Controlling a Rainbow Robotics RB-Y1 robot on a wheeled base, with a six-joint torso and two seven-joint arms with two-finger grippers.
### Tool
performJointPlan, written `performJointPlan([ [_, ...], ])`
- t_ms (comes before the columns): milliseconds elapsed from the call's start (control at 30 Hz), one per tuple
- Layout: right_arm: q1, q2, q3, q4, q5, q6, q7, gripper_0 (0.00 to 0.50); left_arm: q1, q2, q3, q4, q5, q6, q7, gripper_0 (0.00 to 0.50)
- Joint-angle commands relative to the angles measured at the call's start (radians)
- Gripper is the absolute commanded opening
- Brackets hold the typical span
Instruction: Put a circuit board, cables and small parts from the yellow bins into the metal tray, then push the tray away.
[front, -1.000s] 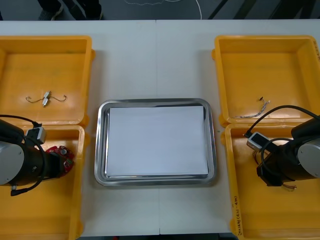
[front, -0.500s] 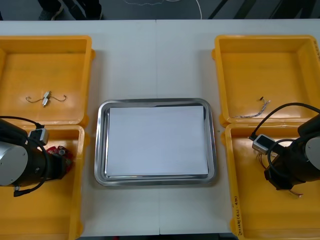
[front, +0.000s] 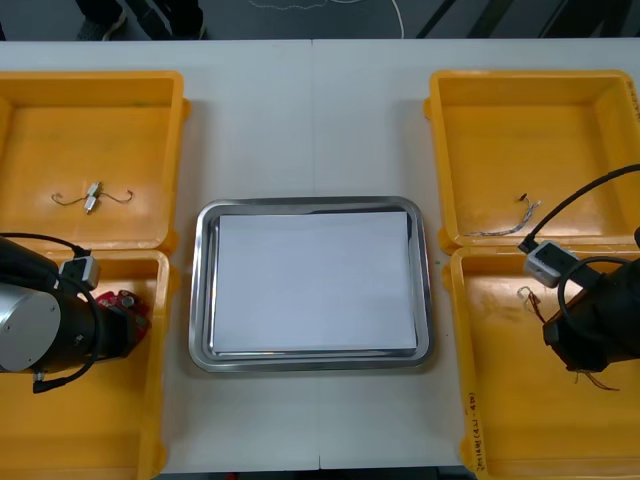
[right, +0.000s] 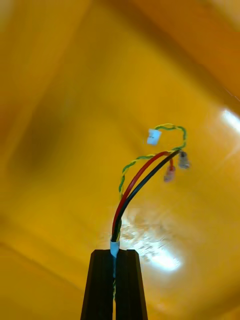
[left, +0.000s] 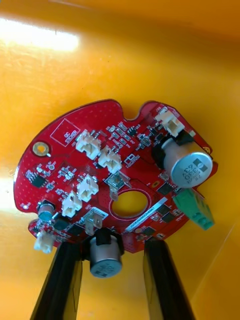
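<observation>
1. Right gripper (right: 114, 252), pinching the cable (right: 142, 176), has drawn farther right of the metal tray (front: 199, 290); the cable appears lifted, ready for carrying
2. Left gripper (left: 112, 246), left of the tray, stands spread astride the circuit board (left: 115, 175); grasp pending

Table (front: 310, 120), light surface, bears five items. Far left bin (front: 90, 130) sits just beside near left bin (front: 100, 420). Far right bin (front: 530, 140) and near right bin (front: 500, 400) sit likewise. Tray (front: 200, 290), white inside, lies between the two pairs, nearest the near bins.
</observation>
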Motion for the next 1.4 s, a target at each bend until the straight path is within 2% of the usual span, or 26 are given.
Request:
performJointPlan([
  [33, -0.002, -0.006, -0.045, -0.072, -0.067, 0.023, -0.123, 0.0, 0.022, -0.017, -0.016, -0.012, -0.011, -0.016, -0.065, 0.241],
  [67, -0.002, -0.007, -0.047, -0.077, -0.073, 0.025, -0.14, 0.0, 0.022, -0.017, -0.016, -0.012, -0.01, -0.018, -0.065, 0.213],
  [133, -0.003, -0.012, -0.048, -0.105, -0.099, 0.025, -0.216, 0.0, 0.022, -0.017, -0.016, -0.012, -0.011, -0.019, -0.065, 0.09],
  [233, -0.011, -0.012, -0.048, -0.137, -0.121, 0.025, -0.33, 0.0, 0.022, -0.015, -0.016, -0.012, -0.01, -0.019, -0.065, 0.0],
  [633, -0.115, -0.016, 0.001, -0.152, -0.165, 0.058, -0.598, 0.0, 0.027, -0.015, 0.013, -0.019, -0.004, -0.002, -0.078, 0.0],
  [800, -0.176, -0.015, 0.055, -0.148, -0.164, 0.075, -0.712, 0.0, 0.036, 0.009, 0.042, -0.053, 0.007, 0.022, -0.094, 0.0],
  [933, -0.21, -0.012, 0.067, -0.14, -0.171, 0.085, -0.755, 0.0, 0.037, 0.028, 0.075, -0.068, 0.026, 0.061, -0.103, 0.0],
  [1100, -0.261, 0.023, 0.073, -0.106, -0.174, 0.09, -0.77, 0.0, 0.06, 0.041, 0.124, -0.093, 0.052, 0.076, -0.111, 0.0],
  [1300, -0.287, 0.069, 0.073, -0.075, -0.141, 0.09, -0.77, 0.0, 0.117, 0.052, 0.21, -0.138, 0.089, 0.097, -0.137, 0.0],
  [1400, -0.301, 0.083, 0.073, -0.057, -0.128, 0.09, -0.766, 0.0, 0.149, 0.074, 0.256, -0.145, 0.136, 0.108, -0.152, 0.0],
])
